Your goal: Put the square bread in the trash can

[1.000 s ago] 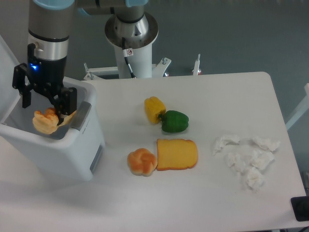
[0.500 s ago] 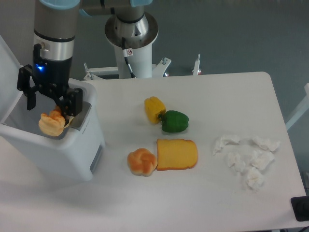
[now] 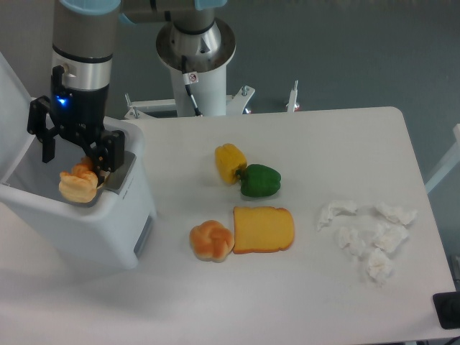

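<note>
The square bread (image 3: 264,229), a flat yellow-orange slice, lies on the white table right of a round bun (image 3: 211,241). The trash can (image 3: 108,230) is the large white bin at the left, with its lid (image 3: 11,108) swung up and open. My gripper (image 3: 80,171) hangs over the bin's opening, far left of the square bread. Its jaws are shut on a small croissant-like roll (image 3: 77,185), held at rim height inside the opening.
A yellow pepper (image 3: 230,162) and a green pepper (image 3: 259,180) lie behind the square bread. Several crumpled white tissues (image 3: 366,233) lie at the right. The arm's base (image 3: 195,57) stands at the table's back edge.
The gripper with the roll has shifted slightly to the right over the bin and barely moved in the last half second. The foods on the table have not moved.
</note>
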